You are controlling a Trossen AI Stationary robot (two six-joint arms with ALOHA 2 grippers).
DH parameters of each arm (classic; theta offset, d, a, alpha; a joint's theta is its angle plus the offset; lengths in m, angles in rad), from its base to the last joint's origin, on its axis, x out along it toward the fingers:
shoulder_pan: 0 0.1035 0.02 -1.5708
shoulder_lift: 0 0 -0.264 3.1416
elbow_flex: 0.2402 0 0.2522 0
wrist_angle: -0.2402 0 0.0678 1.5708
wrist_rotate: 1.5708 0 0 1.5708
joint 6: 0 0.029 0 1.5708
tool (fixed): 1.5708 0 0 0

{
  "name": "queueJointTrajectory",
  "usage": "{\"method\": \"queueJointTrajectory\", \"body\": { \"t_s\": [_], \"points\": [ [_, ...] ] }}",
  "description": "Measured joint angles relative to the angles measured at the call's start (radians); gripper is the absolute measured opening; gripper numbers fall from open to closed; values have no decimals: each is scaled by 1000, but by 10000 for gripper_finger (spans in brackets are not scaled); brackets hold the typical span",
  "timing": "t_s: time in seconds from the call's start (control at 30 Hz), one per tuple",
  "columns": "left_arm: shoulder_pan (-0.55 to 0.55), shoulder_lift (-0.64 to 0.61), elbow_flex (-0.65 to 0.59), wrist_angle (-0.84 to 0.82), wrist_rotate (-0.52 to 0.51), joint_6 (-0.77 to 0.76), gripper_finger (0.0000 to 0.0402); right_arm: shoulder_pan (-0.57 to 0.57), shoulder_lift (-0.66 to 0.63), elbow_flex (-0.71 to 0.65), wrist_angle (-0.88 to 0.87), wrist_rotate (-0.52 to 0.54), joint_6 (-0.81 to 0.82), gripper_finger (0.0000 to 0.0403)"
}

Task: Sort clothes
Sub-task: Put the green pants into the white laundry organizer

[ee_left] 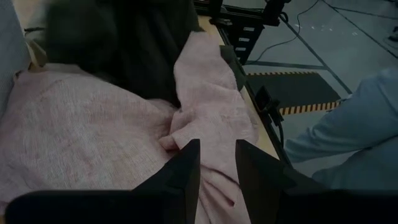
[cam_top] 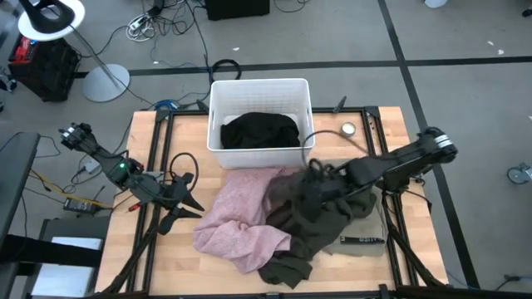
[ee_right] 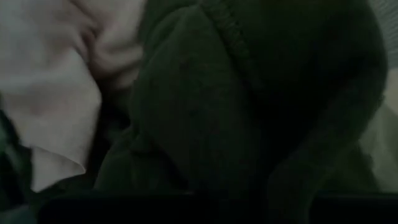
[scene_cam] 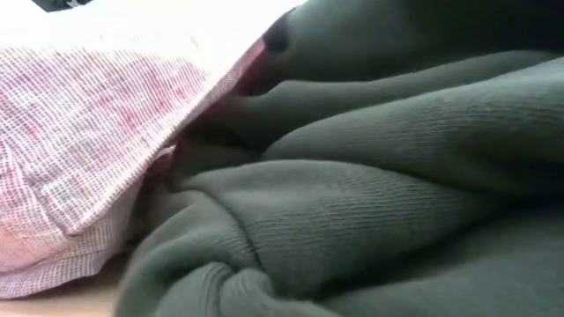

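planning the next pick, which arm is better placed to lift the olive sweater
Right. Its hand is already lifting the olive sweater, closed into the fabric. The left hand sits apart at the pink garment's edge.

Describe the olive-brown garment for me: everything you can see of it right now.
The olive-brown garment is a thick, ribbed-knit piece, crumpled and partly lifted off the table in front of the white bin. It overlaps the pale pink garment to its left. The right gripper is holding it up, shut on it.
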State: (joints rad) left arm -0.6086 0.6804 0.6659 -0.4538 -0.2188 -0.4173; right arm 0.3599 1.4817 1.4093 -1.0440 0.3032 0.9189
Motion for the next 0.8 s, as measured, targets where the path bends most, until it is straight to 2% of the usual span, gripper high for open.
{"method": "queueJointTrajectory", "body": {
  "t_s": [0.17,0.33,0.5,0.8],
  "points": [
    [0,0,0,0,0,-8,106,29,-68,70,-27,88,16,33],
    [0,0,0,0,0,-8,106,47,-57,242,-63,191,-60,33],
    [0,0,0,0,0,-8,106,49,13,459,-79,266,-193,33],
    [0,0,0,0,-22,-8,106,-2,165,853,-76,341,-423,33]
  ]
}}
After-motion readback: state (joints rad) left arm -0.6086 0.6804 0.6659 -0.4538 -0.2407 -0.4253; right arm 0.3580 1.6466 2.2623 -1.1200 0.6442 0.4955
